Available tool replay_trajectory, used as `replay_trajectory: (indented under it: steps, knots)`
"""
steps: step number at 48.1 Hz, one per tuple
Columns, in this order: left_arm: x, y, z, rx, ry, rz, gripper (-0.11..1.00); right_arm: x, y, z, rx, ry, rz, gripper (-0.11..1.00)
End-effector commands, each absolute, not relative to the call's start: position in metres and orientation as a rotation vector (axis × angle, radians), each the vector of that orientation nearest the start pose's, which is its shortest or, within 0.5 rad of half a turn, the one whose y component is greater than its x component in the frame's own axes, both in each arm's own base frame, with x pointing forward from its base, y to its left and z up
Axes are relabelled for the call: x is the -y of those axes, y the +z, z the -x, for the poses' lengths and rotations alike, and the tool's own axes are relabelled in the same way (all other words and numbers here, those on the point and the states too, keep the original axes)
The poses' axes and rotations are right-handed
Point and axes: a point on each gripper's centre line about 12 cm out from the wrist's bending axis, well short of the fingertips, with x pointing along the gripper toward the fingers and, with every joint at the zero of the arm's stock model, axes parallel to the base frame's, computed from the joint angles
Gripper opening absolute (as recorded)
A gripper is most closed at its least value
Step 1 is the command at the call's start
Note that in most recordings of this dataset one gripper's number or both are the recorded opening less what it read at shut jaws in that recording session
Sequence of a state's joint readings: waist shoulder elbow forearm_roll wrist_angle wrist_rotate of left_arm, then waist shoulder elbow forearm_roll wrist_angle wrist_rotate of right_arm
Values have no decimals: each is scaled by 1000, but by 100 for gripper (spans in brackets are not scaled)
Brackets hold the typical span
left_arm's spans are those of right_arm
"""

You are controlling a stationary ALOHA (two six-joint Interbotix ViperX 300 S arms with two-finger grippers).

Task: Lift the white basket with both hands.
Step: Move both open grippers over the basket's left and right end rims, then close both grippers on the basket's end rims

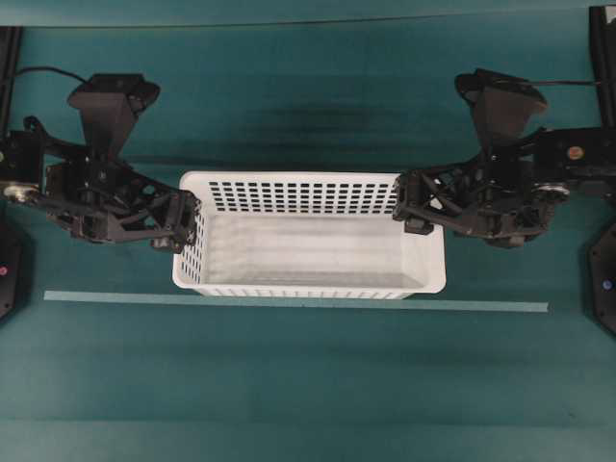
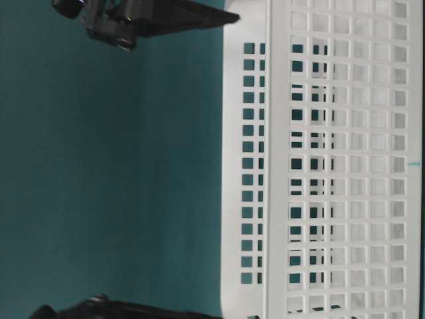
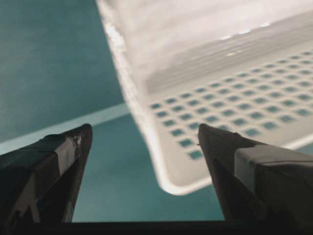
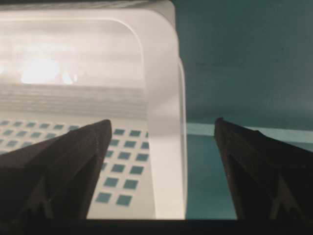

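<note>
The white basket (image 1: 308, 252) stands empty on the teal table, its long side left to right. My left gripper (image 1: 192, 223) is open at the basket's left end wall. In the left wrist view the basket's rim (image 3: 146, 142) runs between the two fingers of the left gripper (image 3: 144, 128), one inside and one outside the wall. My right gripper (image 1: 404, 204) is open at the right end wall. In the right wrist view the rim (image 4: 164, 73) likewise passes between the fingers of the right gripper (image 4: 161, 121). The table-level view shows the basket (image 2: 332, 166) standing upright, though the picture itself is turned sideways.
A pale green tape strip (image 1: 289, 300) lies on the table just in front of the basket. Black arm bases (image 1: 604, 279) stand at the left and right edges. Teal table surface surrounds the basket.
</note>
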State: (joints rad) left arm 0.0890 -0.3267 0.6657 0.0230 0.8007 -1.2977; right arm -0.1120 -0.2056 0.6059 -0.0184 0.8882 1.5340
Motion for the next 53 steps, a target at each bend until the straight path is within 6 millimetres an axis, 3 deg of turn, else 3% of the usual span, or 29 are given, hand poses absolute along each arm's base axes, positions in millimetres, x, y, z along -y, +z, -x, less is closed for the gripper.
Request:
replay_trajectory:
  steps: [1,25,44,48,53]
  knots:
    - [-32,217,-294,-895,809,1179,93,36,192,-309,-961,-1081,-1336,87]
    - [-34,171,-310,-927,832,1173,92,31,158,-318,-1030,-1151,-1317,87]
    - [-34,166,-312,-923,827,1174,91,31,156,-319,-1015,-1170,-1333,87]
    - [-34,166,-312,-923,827,1174,87,32,157,-321,-1004,-1160,-1330,86]
    - [-35,167,-313,-919,824,1175,73,32,156,-323,-992,-1147,-1337,82]
